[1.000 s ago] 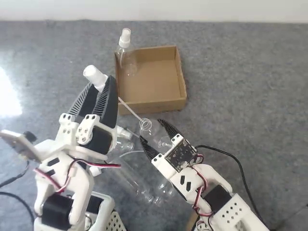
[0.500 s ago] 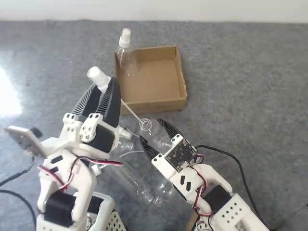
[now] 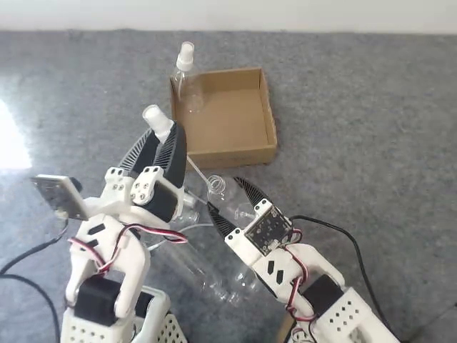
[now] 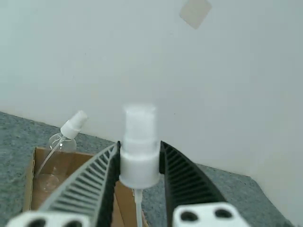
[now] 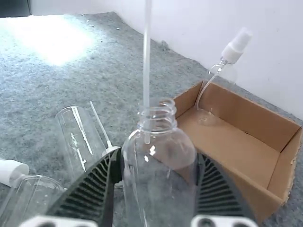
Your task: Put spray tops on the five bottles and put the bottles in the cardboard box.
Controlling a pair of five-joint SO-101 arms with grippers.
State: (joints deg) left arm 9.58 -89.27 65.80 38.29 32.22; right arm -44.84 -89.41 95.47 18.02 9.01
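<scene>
The spray top (image 4: 138, 127) sits clenched in my left gripper's (image 4: 138, 147) jaws, its thin tube dipping into the neck of the open bottle (image 5: 158, 142), which my right gripper's (image 5: 157, 161) jaws grasp. Just beyond, the cardboard box (image 3: 228, 121) holds one capped bottle (image 3: 187, 82) in a corner. Other bare bottles (image 5: 78, 135) lie on the worktop (image 3: 357, 107).

A grey felt-like mat (image 3: 371, 107) is spread as the work surface, bounded at its far edge by a plain white wall (image 3: 300, 14). A bright patch of light (image 3: 11, 139) is cast on the mat; 1 pale square (image 4: 195, 12) is seen on the wall.
</scene>
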